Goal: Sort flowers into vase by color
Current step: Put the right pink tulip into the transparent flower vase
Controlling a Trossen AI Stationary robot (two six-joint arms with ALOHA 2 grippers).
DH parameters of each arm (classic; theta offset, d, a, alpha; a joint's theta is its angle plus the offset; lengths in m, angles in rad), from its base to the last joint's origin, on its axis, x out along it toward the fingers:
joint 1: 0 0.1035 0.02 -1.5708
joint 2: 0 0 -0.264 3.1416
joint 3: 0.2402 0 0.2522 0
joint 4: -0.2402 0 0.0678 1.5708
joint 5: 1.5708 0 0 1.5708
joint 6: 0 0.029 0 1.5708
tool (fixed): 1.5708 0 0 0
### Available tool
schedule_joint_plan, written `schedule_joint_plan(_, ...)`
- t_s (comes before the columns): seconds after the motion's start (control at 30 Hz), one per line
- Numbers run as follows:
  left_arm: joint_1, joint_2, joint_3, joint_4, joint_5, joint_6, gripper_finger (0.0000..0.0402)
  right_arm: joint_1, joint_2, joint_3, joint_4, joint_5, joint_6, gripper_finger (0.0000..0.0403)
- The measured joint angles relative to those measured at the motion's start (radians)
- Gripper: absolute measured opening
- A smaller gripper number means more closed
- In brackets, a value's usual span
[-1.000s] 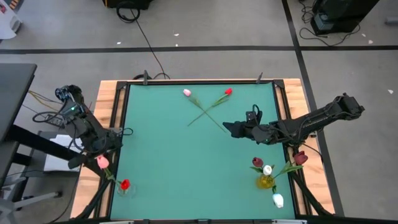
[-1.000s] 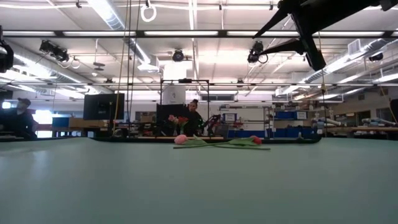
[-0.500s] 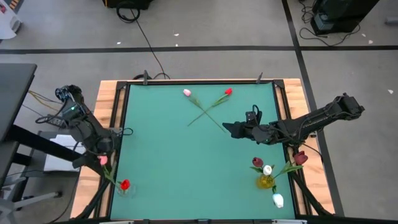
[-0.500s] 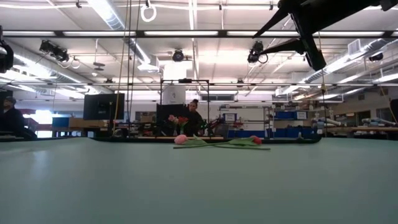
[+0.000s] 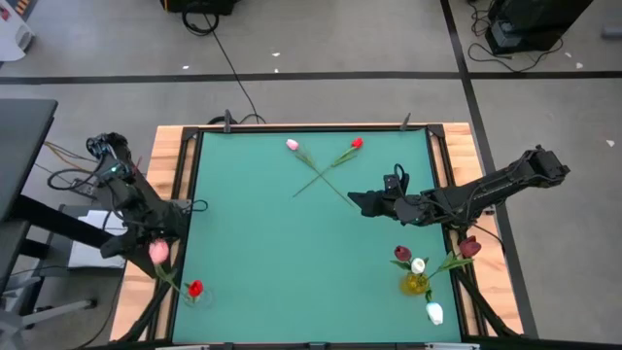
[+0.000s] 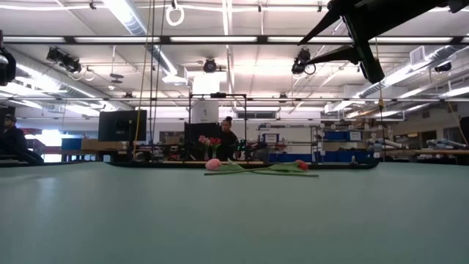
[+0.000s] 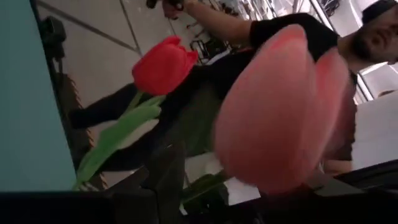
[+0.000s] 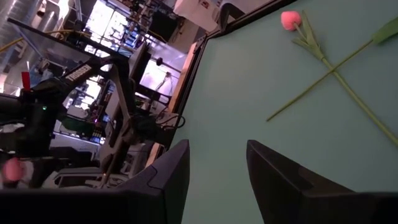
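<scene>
My left gripper (image 5: 154, 239) hovers over the table's near left edge, part open beside a pink tulip (image 5: 158, 252). The tulip's head fills the left wrist view (image 7: 280, 112). A red tulip (image 5: 194, 288) stands in a small vase just nearer and shows in the left wrist view too (image 7: 163, 64). My right gripper (image 5: 355, 201) hangs open above the table's right half, fingers apart (image 8: 217, 168). A pink tulip (image 5: 292, 145) and a red tulip (image 5: 357, 144) lie with crossed stems near the far edge. The pink tulip stands in the small vase, not held by my left gripper. The wrist hides the fingers. The green stem (image 5: 171, 273) slants down from the head toward the vase with the red tulip.
A yellow vase (image 5: 416, 284) at the near right corner holds maroon (image 5: 401, 254) and white (image 5: 418, 264) tulips. Another maroon head (image 5: 469, 247) leans over the edge, and a white one (image 5: 433, 313) lies nearer. Black rails frame the green mat (image 5: 282, 253). People (image 6: 229, 136) stand beyond the table.
My left gripper has risen slightly beside the pink tulip, whose head now shows more fully below the wrist. My right arm has kept still.
</scene>
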Motion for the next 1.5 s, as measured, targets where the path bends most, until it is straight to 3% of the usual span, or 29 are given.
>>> schedule_joint_plan(0.33, 0.0, 0.055, 0.001, -0.183, -0.114, 0.06, 0.0188, 0.002, 0.0, 0.0, 0.0, 0.0, -0.018, 0.0172)
schedule_joint_plan(0.53, -0.002, 0.104, 0.027, -0.137, -0.104, 0.025, 0.0187, 0.003, 0.0, 0.0, 0.001, -0.001, -0.017, 0.0172)
schedule_joint_plan(0.7, -0.024, 0.19, 0.063, -0.195, -0.013, 0.103, 0.0184, 0.003, 0.0, 0.0, 0.001, -0.003, -0.017, 0.0172)
schedule_joint_plan(0.8, -0.039, 0.227, 0.064, -0.141, 0.017, 0.152, 0.0188, 0.003, 0.0, 0.0, 0.001, -0.011, -0.017, 0.0172)
schedule_joint_plan(1.0, -0.047, 0.233, 0.065, 0.116, 0.029, 0.252, 0.0206, 0.003, 0.0, 0.0, 0.001, -0.021, -0.026, 0.0178)
schedule_joint_plan(1.07, -0.047, 0.219, 0.067, 0.113, 0.028, 0.27, 0.0207, 0.003, 0.0, 0.0, 0.001, -0.027, -0.031, 0.0182)
schedule_joint_plan(1.3, -0.047, 0.24, 0.069, -0.145, -0.02, 0.238, 0.0191, 0.005, 0.0, 0.0, 0.016, -0.029, -0.052, 0.0201)
schedule_joint_plan(1.5, -0.014, 0.255, 0.116, -0.137, -0.025, 0.071, 0.0167, 0.006, 0.0, 0.0, 0.175, -0.052, -0.143, 0.0206)
